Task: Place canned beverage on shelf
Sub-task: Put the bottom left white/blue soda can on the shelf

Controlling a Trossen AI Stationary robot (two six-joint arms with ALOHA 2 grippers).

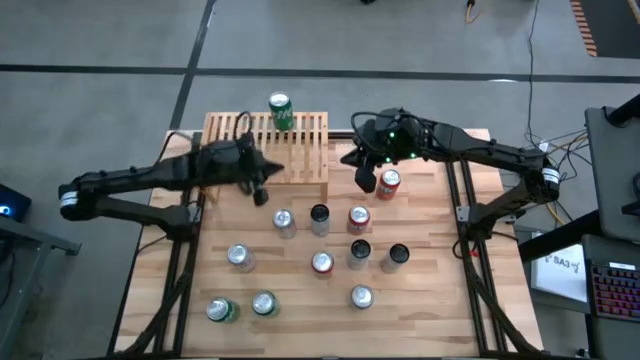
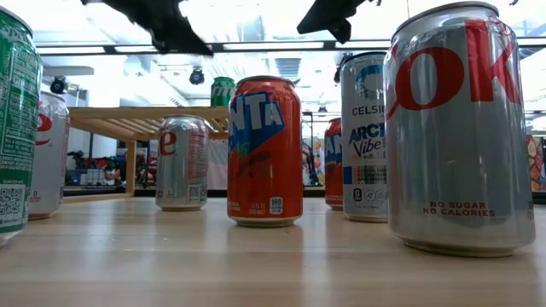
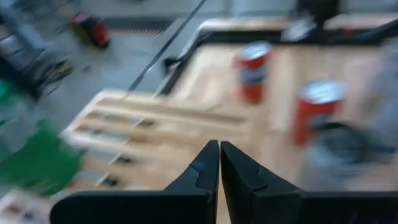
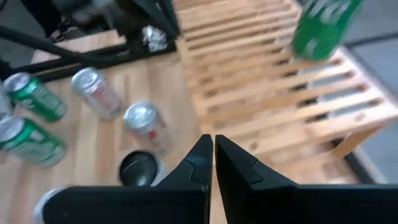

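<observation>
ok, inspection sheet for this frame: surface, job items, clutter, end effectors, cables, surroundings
Surface: light wood table, bare wood between the cans.
Job's things: slatted shelf at the table's far edge; one green can upright on it; about a dozen more cans stand on the table, among them a red can under the right arm and a green can at the near left corner.
Clutter: nothing seen.
End effectors: left end effector shut, empty, over the shelf's near edge; right end effector shut, empty, just right of the shelf beside the red can.
Cables: loose cables off the table's right side.
Surroundings: grey floor; keyboard at right.
</observation>
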